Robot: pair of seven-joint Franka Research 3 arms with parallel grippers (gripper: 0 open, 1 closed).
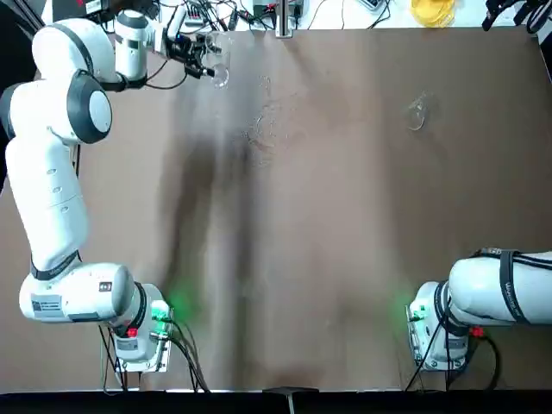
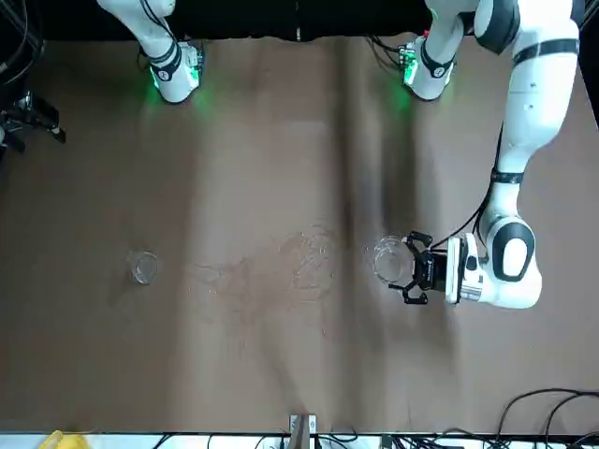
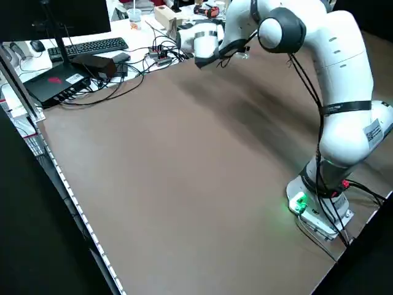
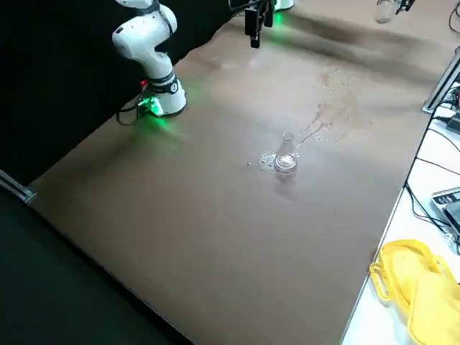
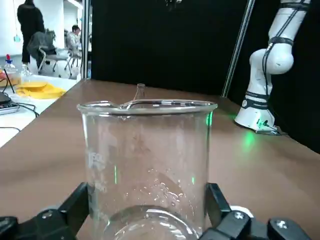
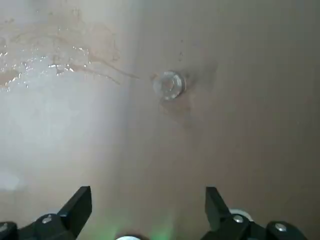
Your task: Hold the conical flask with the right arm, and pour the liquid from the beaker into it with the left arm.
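Beaker [image 5: 147, 170] clamped in left gripper [image 2: 409, 268] at far left of table [image 1: 345, 259]; conical flask [image 4: 285, 155] alone, far right.

Left gripper's fingers [image 5: 75, 207] closed against both sides of the upright beaker, rim level, spout facing away from the wrist, a little liquid [image 5: 150, 225] pooled at the bottom. Conical flask upright on the brown table, well apart from the beaker across a patch of wet streaks [image 2: 309, 262]. Right gripper [image 6: 147, 215] spread wide and holding nothing, hanging high above the table, looking straight down on the flask's mouth, well clear of it. Yellow object [image 4: 417, 287] off the table's far edge.
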